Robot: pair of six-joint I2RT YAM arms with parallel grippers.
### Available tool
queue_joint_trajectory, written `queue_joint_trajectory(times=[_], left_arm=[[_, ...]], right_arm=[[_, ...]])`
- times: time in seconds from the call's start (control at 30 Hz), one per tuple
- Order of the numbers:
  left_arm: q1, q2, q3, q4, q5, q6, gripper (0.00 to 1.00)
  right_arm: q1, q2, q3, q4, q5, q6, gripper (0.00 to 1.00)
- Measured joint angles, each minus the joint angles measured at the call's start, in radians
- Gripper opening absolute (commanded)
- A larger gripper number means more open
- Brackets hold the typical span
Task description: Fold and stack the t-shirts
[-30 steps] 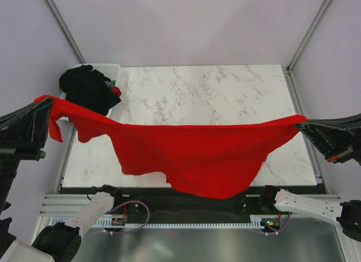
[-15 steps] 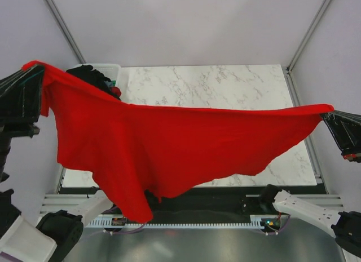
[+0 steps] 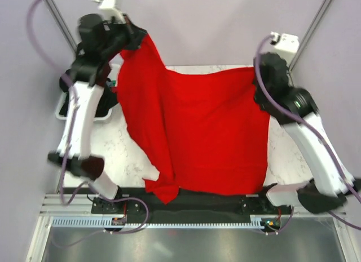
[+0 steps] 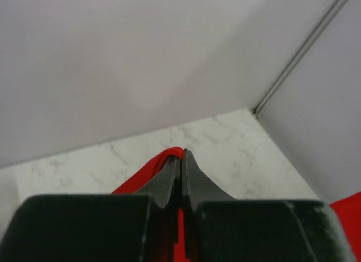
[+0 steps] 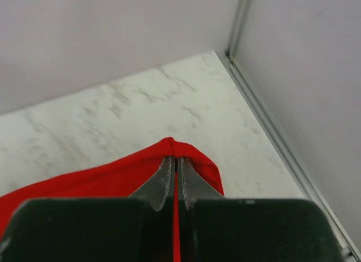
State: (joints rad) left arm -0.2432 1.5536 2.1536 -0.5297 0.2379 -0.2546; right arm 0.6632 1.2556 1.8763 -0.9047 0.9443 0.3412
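Bright red soft fabric t-shirt [image 3: 203,132]: spread out over the white marble-patterned table top [image 3: 127,155], suspended by its two far corners; in the overhead view its near hem reaches the table's near edge. Left gripper [image 4: 181,155]: jaws pressed together, pinching a fold of the red fabric at the far left corner; right gripper [image 5: 176,160]: jaws likewise pressed together on the far right corner. White rectangular plastic tub [image 3: 84,116]: at the table's left edge, mostly hidden behind the left arm.
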Motion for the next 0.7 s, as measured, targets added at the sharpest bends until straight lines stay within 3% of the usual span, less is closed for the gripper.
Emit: queue_joint_trajectory(times=[0.03,0.1,0.13,0.17,0.2,0.23,0.27,0.4,0.53,0.7], left_arm=[[0.011,0.083,-0.001,-0.005,0.01,-0.003,0.07],[0.039,0.262,0.041,-0.035,0.032,-0.01,0.25],[0.054,0.38,0.104,-0.072,0.043,-0.019,0.33],[0.069,0.502,0.171,-0.109,0.061,-0.028,0.49],[0.081,0.616,0.248,-0.154,0.078,-0.034,0.58],[0.089,0.721,0.313,-0.201,0.088,-0.045,0.72],[0.096,0.789,0.328,-0.238,0.087,-0.05,1.0],[0.104,0.818,0.148,-0.36,0.035,-0.058,1.0],[0.083,0.633,-0.108,-0.365,-0.043,-0.058,1.0],[0.014,0.27,-0.393,-0.271,-0.108,-0.063,0.99]], right_arm=[[-0.091,0.063,-0.037,0.03,-0.035,-0.004,0.0],[-0.268,0.199,-0.092,0.078,-0.136,-0.008,0.0],[-0.347,0.285,-0.095,0.092,-0.193,-0.008,0.29],[-0.413,0.376,-0.082,0.097,-0.241,-0.003,0.62],[-0.469,0.479,-0.043,0.092,-0.287,-0.001,0.86],[-0.511,0.581,0.011,0.074,-0.329,-0.008,0.98],[-0.544,0.671,0.059,0.064,-0.361,-0.012,0.98],[-0.572,0.761,0.024,0.038,-0.45,-0.023,0.98],[-0.544,0.568,-0.193,0.078,-0.55,-0.017,0.98],[-0.531,0.27,-0.444,0.176,-0.708,0.019,0.98]])
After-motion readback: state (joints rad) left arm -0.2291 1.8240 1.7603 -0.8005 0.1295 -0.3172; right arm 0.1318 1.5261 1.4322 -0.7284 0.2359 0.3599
